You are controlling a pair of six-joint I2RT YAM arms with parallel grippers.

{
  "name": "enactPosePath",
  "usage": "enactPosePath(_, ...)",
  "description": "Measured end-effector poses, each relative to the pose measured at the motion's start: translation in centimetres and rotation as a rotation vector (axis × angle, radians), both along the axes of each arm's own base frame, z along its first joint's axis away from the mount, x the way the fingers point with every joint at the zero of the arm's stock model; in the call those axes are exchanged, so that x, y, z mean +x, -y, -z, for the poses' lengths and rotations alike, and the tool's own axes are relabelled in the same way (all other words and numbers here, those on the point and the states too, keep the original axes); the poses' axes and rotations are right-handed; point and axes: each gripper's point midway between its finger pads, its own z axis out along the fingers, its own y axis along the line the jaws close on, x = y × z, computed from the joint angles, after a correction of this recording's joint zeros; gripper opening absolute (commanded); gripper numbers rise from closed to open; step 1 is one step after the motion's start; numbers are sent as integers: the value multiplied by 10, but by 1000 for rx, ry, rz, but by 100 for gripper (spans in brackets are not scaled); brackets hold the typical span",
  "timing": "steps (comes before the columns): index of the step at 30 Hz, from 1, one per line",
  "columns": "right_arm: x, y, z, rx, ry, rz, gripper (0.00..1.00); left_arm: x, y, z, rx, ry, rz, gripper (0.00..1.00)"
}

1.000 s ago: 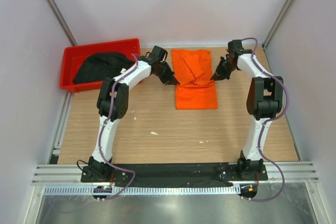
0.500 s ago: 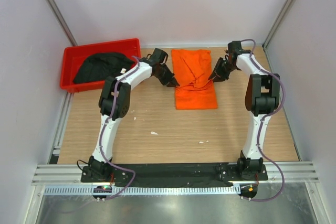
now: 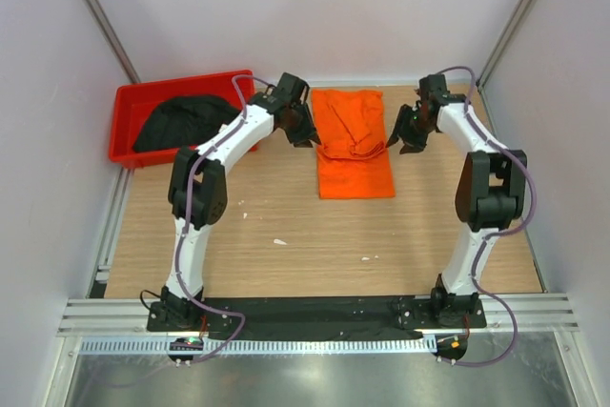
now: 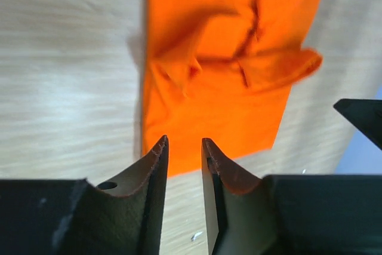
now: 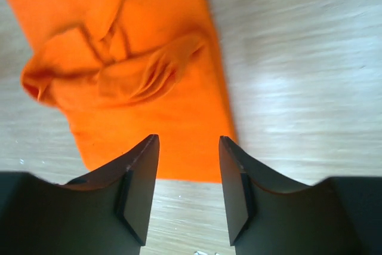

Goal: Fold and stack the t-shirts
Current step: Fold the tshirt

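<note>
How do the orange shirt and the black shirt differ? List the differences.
Place: the orange shirt lies on the table; the black shirt sits in the red bin.
Shape: the orange shirt is folded into a long strip with sleeves bunched on top; the black shirt is a loose heap.
Shared: the left hand and right hand hold neither.

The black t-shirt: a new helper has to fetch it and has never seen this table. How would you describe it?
On the wooden table, go to the far left corner, where a red bin stands. The black t-shirt lies heaped inside it. It is the only dark, crumpled cloth; the orange t-shirt lies folded on the bare wood.
</note>
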Motion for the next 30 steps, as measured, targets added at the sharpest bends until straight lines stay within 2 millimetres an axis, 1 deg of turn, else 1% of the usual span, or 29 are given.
enactPosePath(3, -25, -34, -11, -34, 48, -73, 48, -27, 24, -2, 11, 16, 103, 25)
enactPosePath(5, -35, -55, -9, -55, 75, -116, 46, -47, 45, 4, 13, 15, 178, 26)
enactPosePath(7, -45, -77, 3, -77, 79, -164, 45, -64, 63, 11, 12, 4, 239, 24)
enactPosePath(8, -49, -84, 11, -88, 73, -179, 43, -72, 72, 15, 8, -3, 268, 23)
enactPosePath(10, -53, -89, 23, -118, 56, -189, 41, -81, 82, 23, 5, -19, 299, 21)
enactPosePath(13, -51, -89, 38, -155, 48, -180, 40, -81, 80, 35, 22, -38, 295, 20)
enactPosePath(18, -36, -83, 51, -201, 72, -152, 40, -75, 59, 47, 63, -49, 249, 22)
enactPosePath(20, -24, -83, 58, -221, 72, -146, 40, -74, 52, 49, 75, -52, 236, 23)
enactPosePath(22, -4, -86, 62, -239, 86, -143, 41, -76, 47, 47, 83, -51, 231, 23)
enactPosePath(23, 11, -87, 62, -254, 90, -141, 42, -77, 46, 45, 85, -47, 230, 25)
enactPosePath(24, 30, -90, 60, -263, 121, -138, 43, -78, 45, 42, 86, -42, 230, 25)
enactPosePath(25, 46, -91, 57, -272, 144, -133, 45, -78, 44, 38, 87, -32, 228, 26)
enactPosePath(27, 81, -95, 46, -285, 206, -127, 45, -76, 44, 30, 84, -9, 231, 28)
enactPosePath(28, 100, -97, 37, -290, 238, -122, 46, -76, 44, 27, 82, 0, 234, 29)
enactPosePath(30, 121, -97, 19, -293, 291, -111, 47, -73, 46, 22, 75, 14, 239, 32)
